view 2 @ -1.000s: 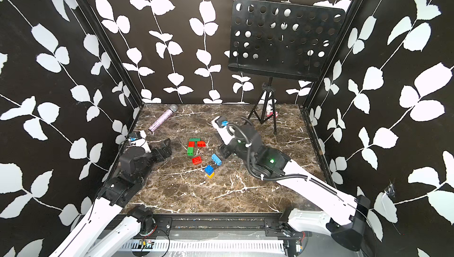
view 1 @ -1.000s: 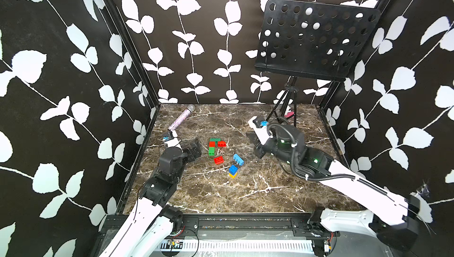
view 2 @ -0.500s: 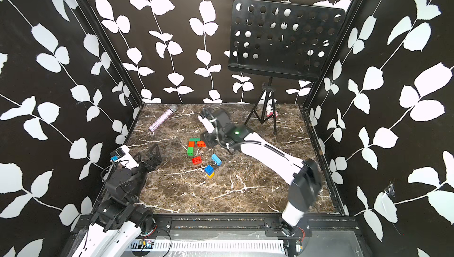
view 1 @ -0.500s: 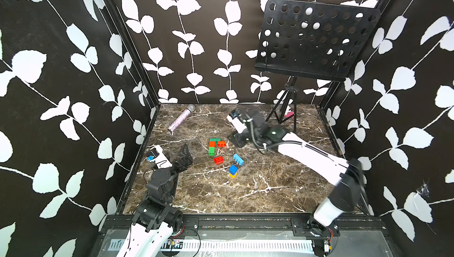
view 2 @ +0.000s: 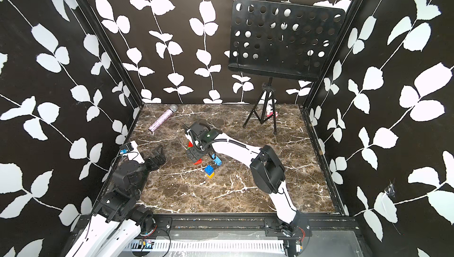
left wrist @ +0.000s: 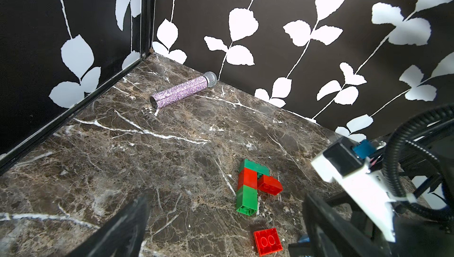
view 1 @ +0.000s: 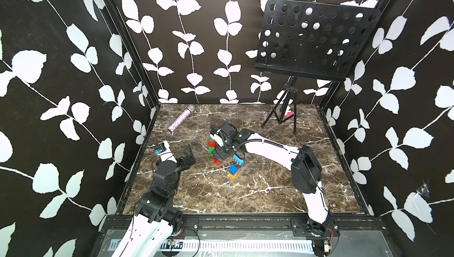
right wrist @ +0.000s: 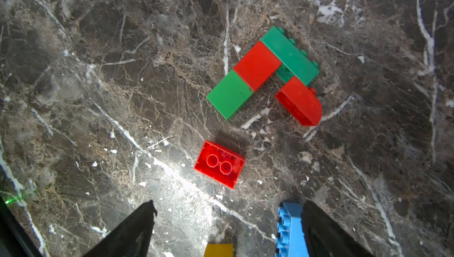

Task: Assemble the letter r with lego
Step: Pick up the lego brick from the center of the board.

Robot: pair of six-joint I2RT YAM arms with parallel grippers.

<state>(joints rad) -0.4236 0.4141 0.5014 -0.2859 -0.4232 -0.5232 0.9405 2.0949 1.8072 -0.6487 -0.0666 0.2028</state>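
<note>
Right hand (right wrist: 228,209): fingers spread wide, nothing between them, hovering low over the brown marble table (right wrist: 98,96).

Loose red studded plastic brick (right wrist: 219,164) lies just ahead of the fingertips, hollow underside towards the wrist camera. It sits between the hand and the partial letter: long dark green brick (right wrist: 290,56), red brick (right wrist: 256,65) and light green brick (right wrist: 229,93) in line, rounded red piece (right wrist: 298,100) at the other end.

The loose brick's long axis runs roughly across the finger gap, slightly skewed. A wrist turn is probably needed to grip its short width.

Light blue brick (right wrist: 288,228) is just beside one finger; contact unclear.

Left hand (view 1: 188,156): wide, empty, well apart at the table's left side. Right arm is nearer.
</note>
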